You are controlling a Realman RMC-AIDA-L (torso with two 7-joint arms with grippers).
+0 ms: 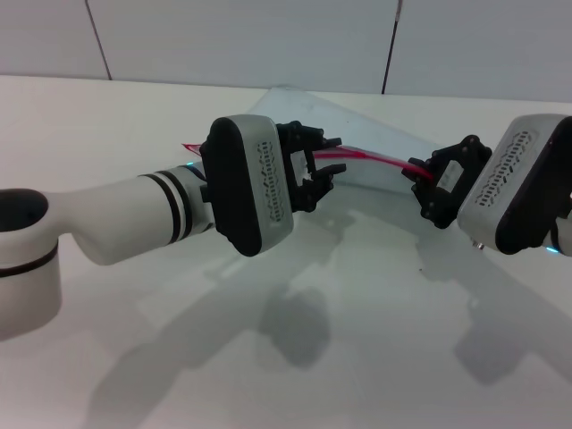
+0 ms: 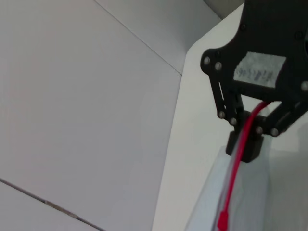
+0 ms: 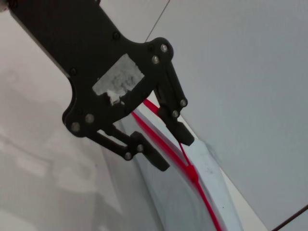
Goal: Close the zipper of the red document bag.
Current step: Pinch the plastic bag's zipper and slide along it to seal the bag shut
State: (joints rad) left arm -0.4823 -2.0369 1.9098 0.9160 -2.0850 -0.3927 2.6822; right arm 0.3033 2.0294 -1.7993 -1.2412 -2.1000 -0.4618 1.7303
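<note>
Over the plain white table (image 1: pixel 295 357) we see two black grippers, the right (image 1: pixel 420 179) clamped on and the left partly open around the thin bright red zipper (image 1: pixel 371 157) of the raised translucent grey-blue document bag (image 1: pixel 357 125).

No readable text anywhere. Pale sticker (image 2: pixel 260 71) on black gripper body in left wrist view: faint marks, illegible. Worn white label (image 3: pixel 119 80) on black gripper plate in right wrist view: partly scraped, nothing legible. Head view: no labels or signs discernible.
</note>
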